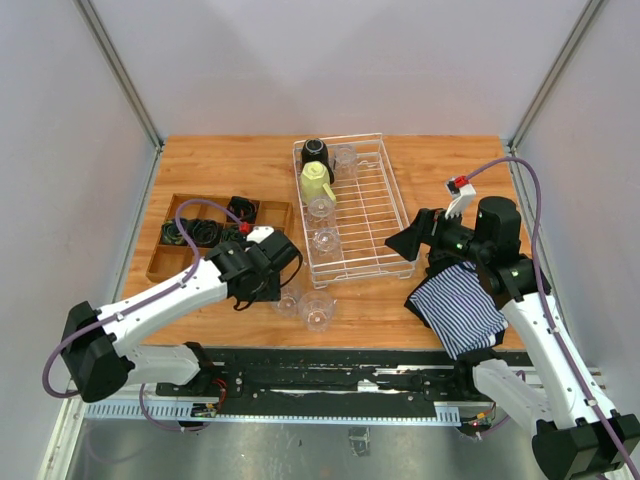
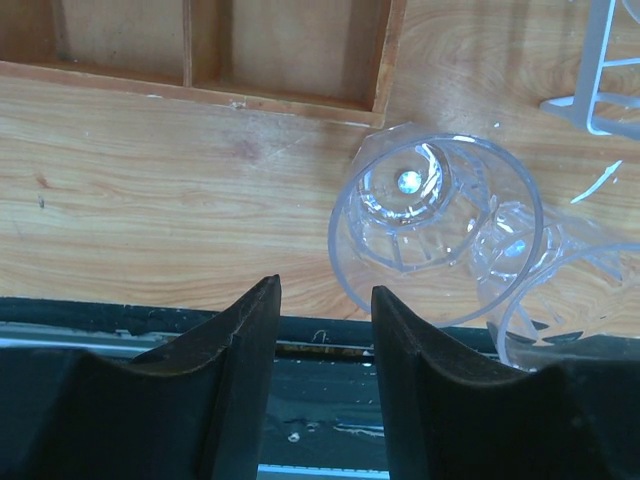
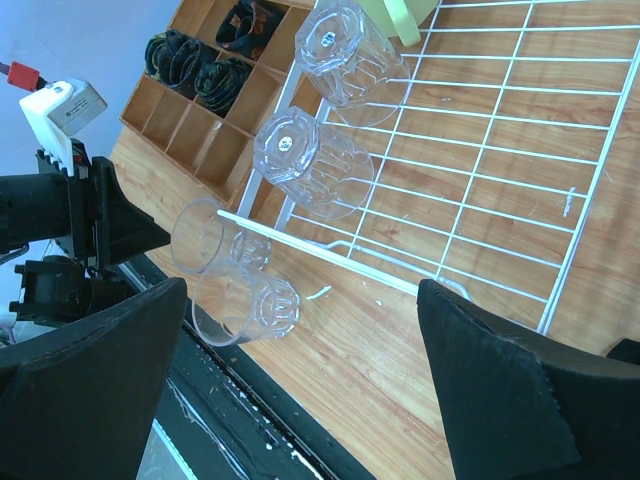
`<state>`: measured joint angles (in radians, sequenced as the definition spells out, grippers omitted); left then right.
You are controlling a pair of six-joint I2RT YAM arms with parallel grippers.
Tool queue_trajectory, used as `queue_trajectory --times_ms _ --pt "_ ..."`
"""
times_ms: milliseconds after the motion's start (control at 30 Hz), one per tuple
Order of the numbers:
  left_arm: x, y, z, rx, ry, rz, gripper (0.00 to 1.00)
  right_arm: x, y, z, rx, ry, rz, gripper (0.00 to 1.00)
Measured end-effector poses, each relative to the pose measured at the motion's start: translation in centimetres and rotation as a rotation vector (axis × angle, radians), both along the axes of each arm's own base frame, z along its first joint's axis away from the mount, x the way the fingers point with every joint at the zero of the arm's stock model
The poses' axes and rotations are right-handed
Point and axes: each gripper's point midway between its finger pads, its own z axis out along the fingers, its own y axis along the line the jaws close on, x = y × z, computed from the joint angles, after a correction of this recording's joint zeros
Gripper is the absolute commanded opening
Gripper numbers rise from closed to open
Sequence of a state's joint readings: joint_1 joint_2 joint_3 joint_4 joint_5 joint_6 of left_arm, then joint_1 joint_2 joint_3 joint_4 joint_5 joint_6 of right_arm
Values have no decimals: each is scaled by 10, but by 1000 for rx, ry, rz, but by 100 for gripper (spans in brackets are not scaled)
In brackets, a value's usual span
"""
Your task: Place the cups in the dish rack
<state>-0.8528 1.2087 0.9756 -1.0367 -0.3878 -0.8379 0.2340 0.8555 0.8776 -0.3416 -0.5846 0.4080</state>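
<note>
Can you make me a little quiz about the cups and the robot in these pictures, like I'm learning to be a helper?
1. Pick one: how many clear tumblers lie on the table, outside the dish rack? A one, B two, C four.
2. True or false: the black mug is already inside the dish rack.
3. Fill the gap: the robot's ____ tool hangs open and empty right beside those tumblers on the table.
Key: 1 B. 2 true. 3 left.
</note>
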Motion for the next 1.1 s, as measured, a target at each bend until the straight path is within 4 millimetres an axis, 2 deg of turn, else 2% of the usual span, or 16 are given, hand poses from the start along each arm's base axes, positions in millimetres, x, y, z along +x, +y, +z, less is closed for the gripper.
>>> queue_trajectory --times_ms 267,467,633,800,900,1100 --pt "10 -9 -12 -4 10 4 44 -1 0 -1 -4 1 2 98" --pt "12 0 -29 8 33 29 38 -3 -1 -1 -8 -2 3 98" --pt "16 4 -36 10 40 38 29 -4 -2 -3 -14 5 5 98" --pt "19 0 -40 5 42 21 14 -5 -2 -3 -16 8 5 98" --pt "20 -3 -41 3 45 10 1 -5 -2 -4 -16 9 5 98" --pt "22 -4 -41 -1 42 6 0 -5 -2 -4 -16 9 5 98"
